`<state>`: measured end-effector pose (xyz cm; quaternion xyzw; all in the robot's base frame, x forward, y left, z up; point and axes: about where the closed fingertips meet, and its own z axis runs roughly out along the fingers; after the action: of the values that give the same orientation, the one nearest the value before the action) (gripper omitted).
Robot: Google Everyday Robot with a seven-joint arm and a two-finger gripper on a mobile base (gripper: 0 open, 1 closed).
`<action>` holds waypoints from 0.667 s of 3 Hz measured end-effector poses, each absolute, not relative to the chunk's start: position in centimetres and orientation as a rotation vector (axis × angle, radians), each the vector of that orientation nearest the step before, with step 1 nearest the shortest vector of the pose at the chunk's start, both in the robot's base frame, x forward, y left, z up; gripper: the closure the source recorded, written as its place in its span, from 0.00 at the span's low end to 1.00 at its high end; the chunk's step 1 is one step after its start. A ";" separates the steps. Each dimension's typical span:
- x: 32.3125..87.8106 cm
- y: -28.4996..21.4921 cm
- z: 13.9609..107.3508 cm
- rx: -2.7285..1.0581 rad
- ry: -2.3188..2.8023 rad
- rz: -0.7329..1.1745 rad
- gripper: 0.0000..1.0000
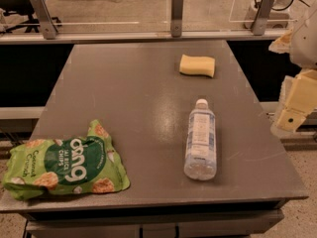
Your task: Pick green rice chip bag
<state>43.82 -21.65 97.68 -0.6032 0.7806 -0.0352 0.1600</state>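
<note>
The green rice chip bag [64, 165] lies flat at the front left corner of the grey table [133, 93], its left end hanging over the table edge. It is crinkly light green with a dark green centre, white lettering and pictures of round tan chips. My gripper [293, 114] is at the far right of the view, off the table's right edge and raised. It is far from the bag and touches nothing.
A clear plastic water bottle [200, 139] lies on its side at the front right of the table, cap pointing away. A yellow sponge [197, 65] lies at the back right. A glass railing with metal posts [177, 13] runs behind the table.
</note>
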 end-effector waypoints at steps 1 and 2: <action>43.8 -21.6 97.7 -1.723 2.230 -0.101 0.00; 45.0 -16.0 97.9 -1.839 2.113 -0.021 0.00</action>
<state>44.97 -15.99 97.90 -0.6468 0.7436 -0.0072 0.1693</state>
